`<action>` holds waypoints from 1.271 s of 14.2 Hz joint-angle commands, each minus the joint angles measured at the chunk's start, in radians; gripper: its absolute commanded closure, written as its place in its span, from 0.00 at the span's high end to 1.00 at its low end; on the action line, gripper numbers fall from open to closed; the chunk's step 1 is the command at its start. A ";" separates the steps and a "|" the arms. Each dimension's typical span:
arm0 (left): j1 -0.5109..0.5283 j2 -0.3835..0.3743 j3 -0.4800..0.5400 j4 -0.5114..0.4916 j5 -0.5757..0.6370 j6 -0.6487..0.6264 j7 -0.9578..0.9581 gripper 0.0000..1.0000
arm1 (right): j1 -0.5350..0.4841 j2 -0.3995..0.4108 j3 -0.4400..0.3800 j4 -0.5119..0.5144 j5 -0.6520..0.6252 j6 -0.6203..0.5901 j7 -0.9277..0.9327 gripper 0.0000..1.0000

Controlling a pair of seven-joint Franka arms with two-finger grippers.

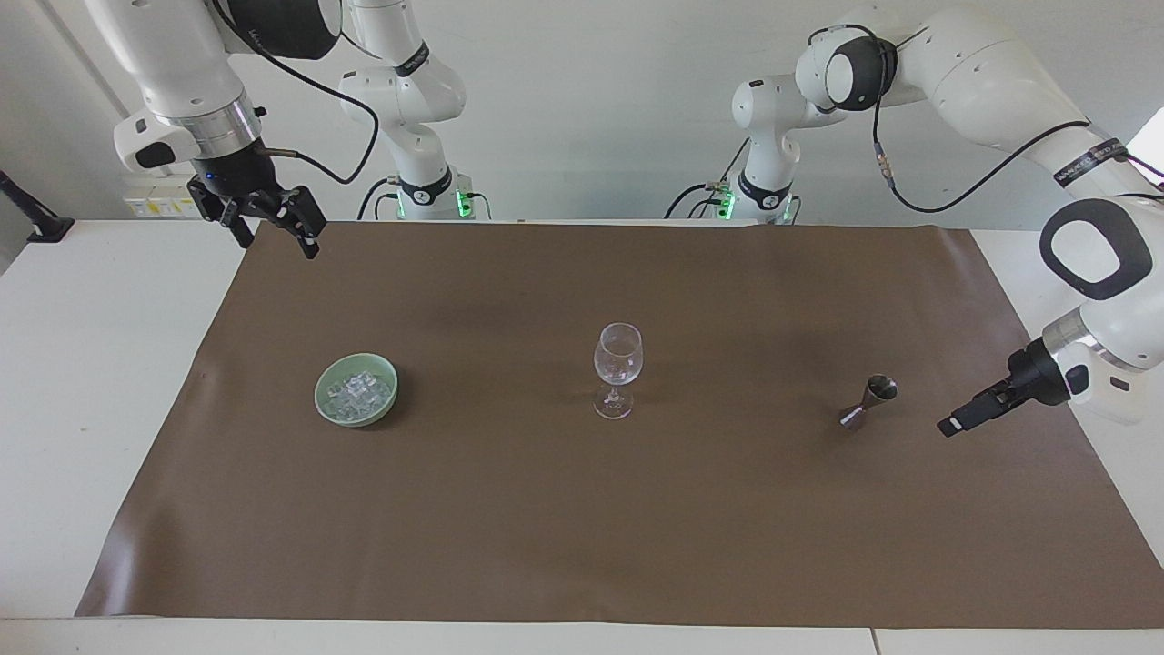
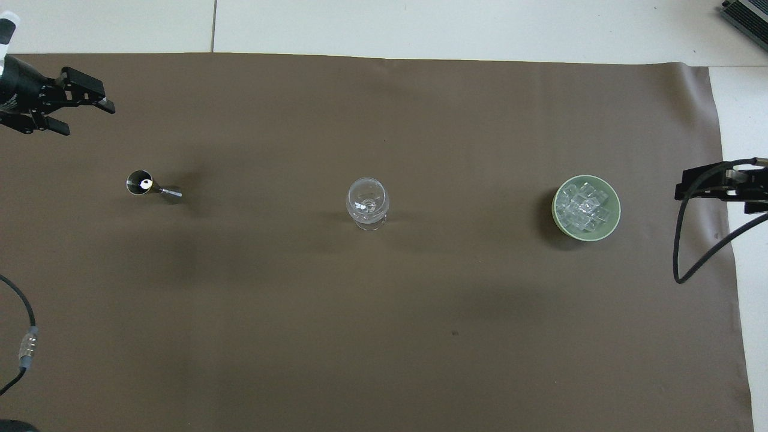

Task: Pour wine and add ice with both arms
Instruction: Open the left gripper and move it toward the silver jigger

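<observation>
A clear stemmed glass (image 1: pixel 617 368) (image 2: pixel 367 203) stands upright at the middle of the brown mat. Toward the right arm's end sits a pale green bowl (image 1: pixel 350 419) (image 2: pixel 555 211) holding a heap of ice (image 1: pixel 359 389) (image 2: pixel 585 207). A small steel jigger (image 1: pixel 868 401) (image 2: pixel 150 186) stands toward the left arm's end. My left gripper (image 1: pixel 955 423) (image 2: pixel 87 119) hangs low and open over the mat beside the jigger, apart from it. My right gripper (image 1: pixel 277 246) (image 2: pixel 684 186) waits open and empty above the mat's edge. Wine is out of view.
The brown mat (image 1: pixel 582 509) covers most of the white table (image 1: pixel 100 364). A black cable (image 2: pixel 684 258) loops down from the right arm's wrist, over the mat's edge near the bowl. A dark device (image 2: pixel 747 15) lies at the table's corner.
</observation>
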 commanded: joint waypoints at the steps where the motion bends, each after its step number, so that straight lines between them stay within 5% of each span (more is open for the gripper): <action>1: 0.013 0.005 0.000 -0.010 -0.035 -0.015 -0.099 1.00 | -0.022 -0.024 0.015 -0.023 0.018 -0.010 -0.017 1.00; 10: 0.096 -0.001 0.000 -0.163 -0.227 -0.021 -0.422 1.00 | -0.022 -0.024 0.014 -0.023 0.019 -0.010 -0.017 1.00; 18: 0.128 -0.084 0.001 -0.446 -0.351 0.082 -0.489 1.00 | -0.022 -0.024 0.015 -0.023 0.019 -0.010 -0.017 1.00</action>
